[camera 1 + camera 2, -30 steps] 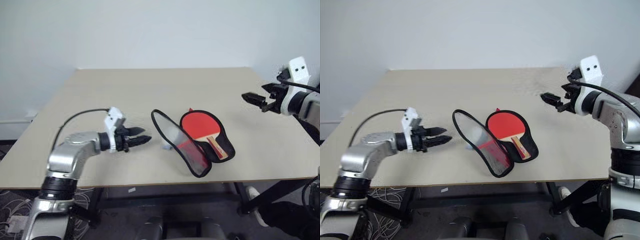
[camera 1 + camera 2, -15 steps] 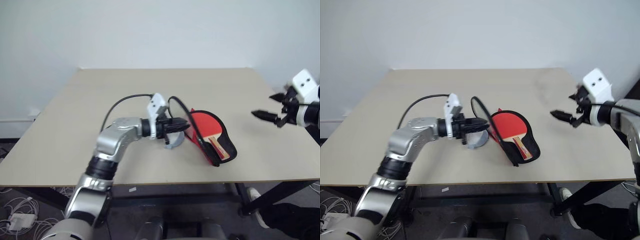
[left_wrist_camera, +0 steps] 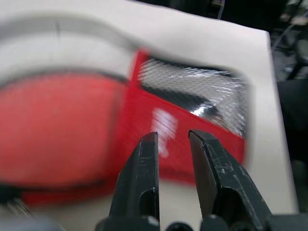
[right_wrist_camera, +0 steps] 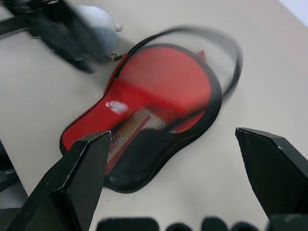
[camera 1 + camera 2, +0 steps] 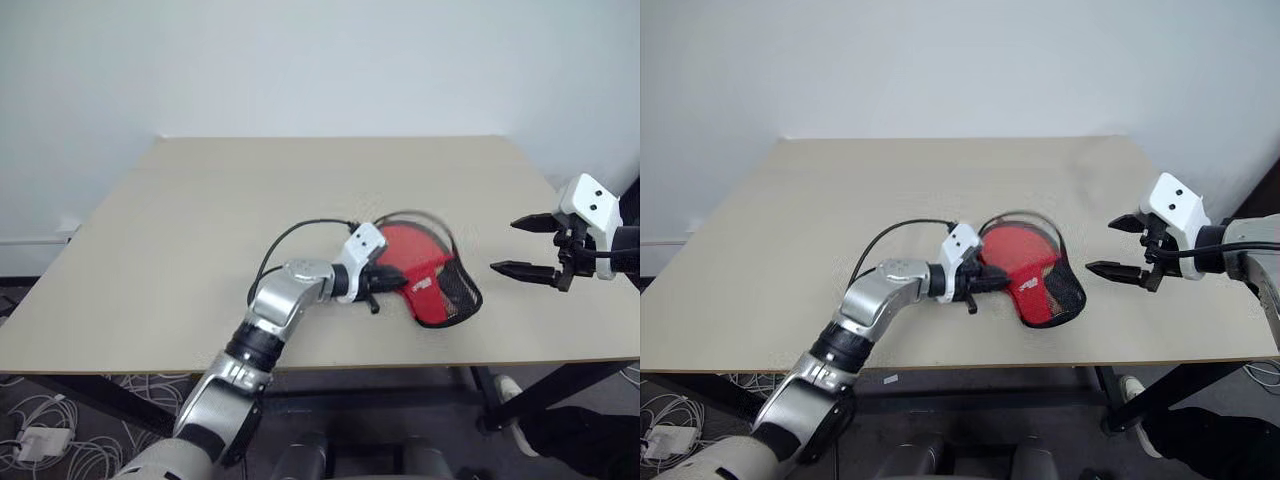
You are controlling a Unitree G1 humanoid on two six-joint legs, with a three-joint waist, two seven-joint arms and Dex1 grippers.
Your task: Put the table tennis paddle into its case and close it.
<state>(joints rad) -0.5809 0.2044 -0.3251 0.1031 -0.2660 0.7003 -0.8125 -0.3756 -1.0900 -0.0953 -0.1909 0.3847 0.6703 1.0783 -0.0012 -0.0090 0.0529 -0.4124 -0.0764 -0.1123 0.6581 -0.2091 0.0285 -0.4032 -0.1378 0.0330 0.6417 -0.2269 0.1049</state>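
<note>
The red case [image 5: 425, 295] lies at the table's middle right, and its mesh-and-red flap [image 3: 192, 96] is tipped over the table tennis paddle. The paddle's red face [image 4: 168, 79] and striped handle [image 4: 131, 129] show under the mesh. My left gripper [image 5: 392, 279] points right at the case's near-left edge; its fingers [image 3: 144, 178] stand a narrow gap apart with nothing between them. Whether it touches the case I cannot tell. My right gripper [image 5: 1099, 246] hovers wide open just right of the case, holding nothing.
A pale grey ball [image 4: 98, 21] sits by the left gripper at the case's left side. The beige table [image 5: 250, 200] has free room to the left and behind. Its front edge [image 5: 420, 362] runs close below the case.
The left gripper swept right to the case, its fingers narrowing, and the flap that stood open now lies tipped over the paddle. The right gripper moved toward the table's front edge, sank a little and rolled.
</note>
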